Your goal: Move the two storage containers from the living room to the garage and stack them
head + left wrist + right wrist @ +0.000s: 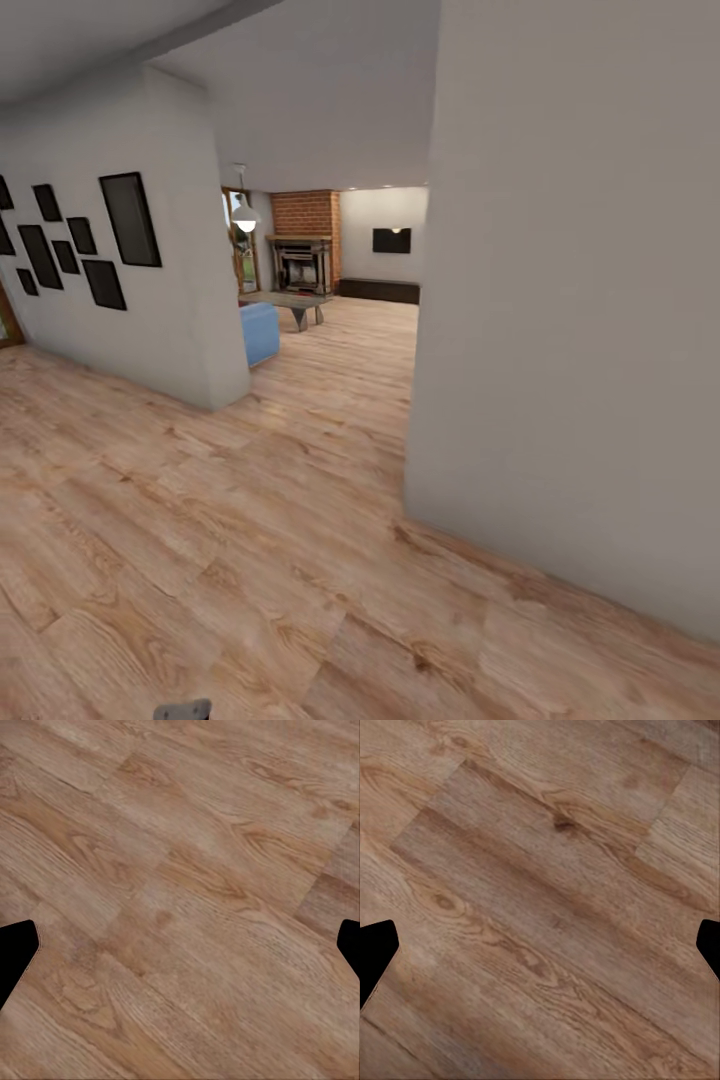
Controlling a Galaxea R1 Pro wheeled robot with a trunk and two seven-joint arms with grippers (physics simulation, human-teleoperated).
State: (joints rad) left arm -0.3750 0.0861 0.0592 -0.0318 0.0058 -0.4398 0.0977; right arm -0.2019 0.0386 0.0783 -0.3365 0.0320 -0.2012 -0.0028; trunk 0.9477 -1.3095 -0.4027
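The two storage containers are out of view, and so is the garage. Ahead, through a wide opening, part of the living room (330, 300) appears, with a blue sofa (258, 333) at its near left. My left gripper (180, 952) hangs open over light wood planks, its dark fingertips (16, 956) far apart with nothing between them. My right gripper (540, 949) is likewise open over the planks, empty, with fingertips (375, 952) wide apart.
A white wall corner (560, 330) stands close on the right. Another wall (150, 300) with several dark picture frames (130, 218) juts out on the left. Between them wood-plank flooring (300, 480) runs toward a brick fireplace (303, 250) and a low table (290, 303).
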